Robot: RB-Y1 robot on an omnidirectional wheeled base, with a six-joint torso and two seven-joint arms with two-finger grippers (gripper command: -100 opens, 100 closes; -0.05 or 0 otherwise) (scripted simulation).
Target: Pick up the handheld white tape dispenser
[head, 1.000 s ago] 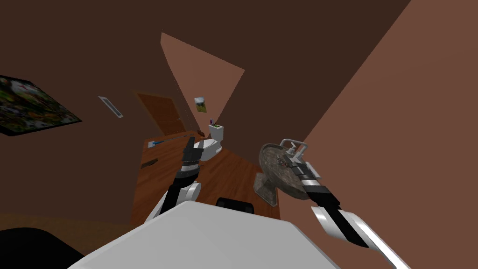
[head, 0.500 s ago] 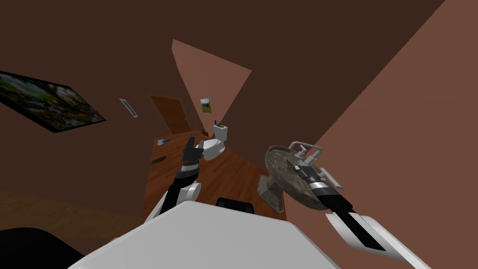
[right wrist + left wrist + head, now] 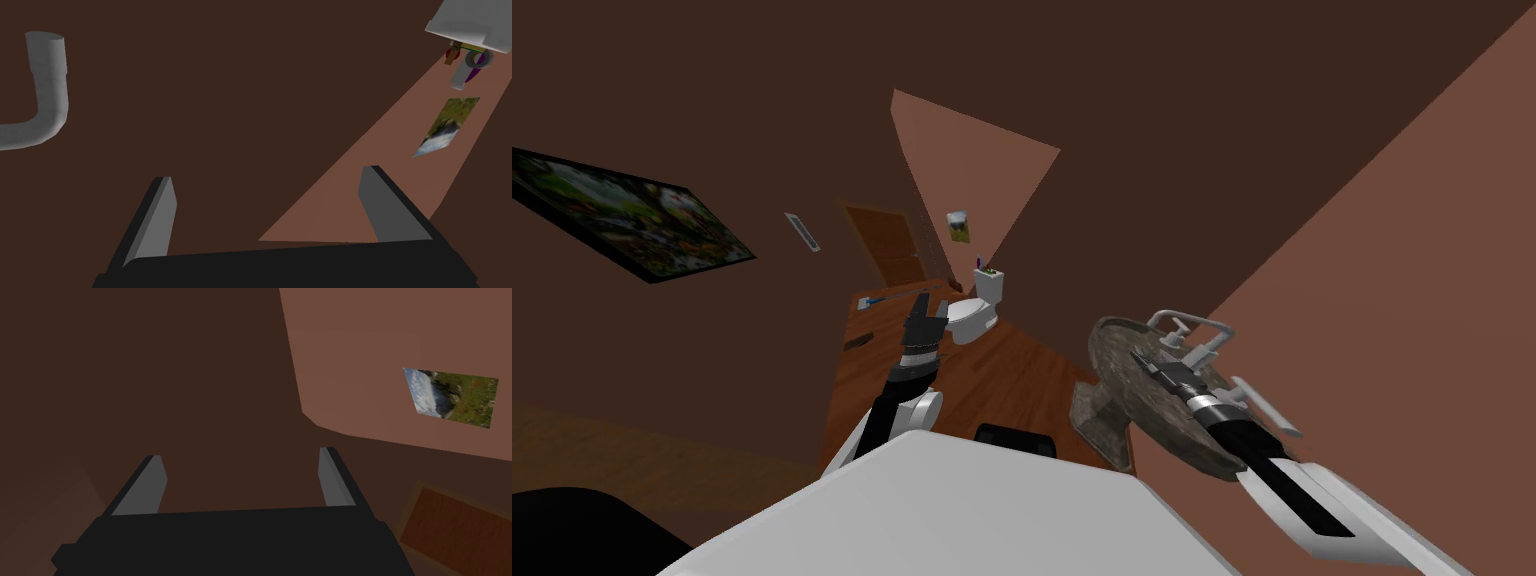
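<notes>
Jaws of the left gripper [image 3: 240,460] and right gripper [image 3: 267,182] are standing spread, empty; the right is hovering over the sink [image 3: 1124,392], while the tape dispenser [image 3: 462,76] is sitting atop the toilet tank [image 3: 990,288] (well apart from both).

- My head view is dim overall: the big brown walls [image 3: 762,90] read as flat, very dark planes.
- One far wall panel [image 3: 972,170] and the wall on my right [image 3: 1412,250] are a lighter reddish brown.
- The wooden floor [image 3: 1002,370] is the warmest patch, and the white toilet [image 3: 972,318] stands out brightly against it.
- Shading is even across each plane.
- The wide lens splays wall edges to the corners, and the whole head view is rolled.
- Both wrist views are equally dim and brown.
</notes>
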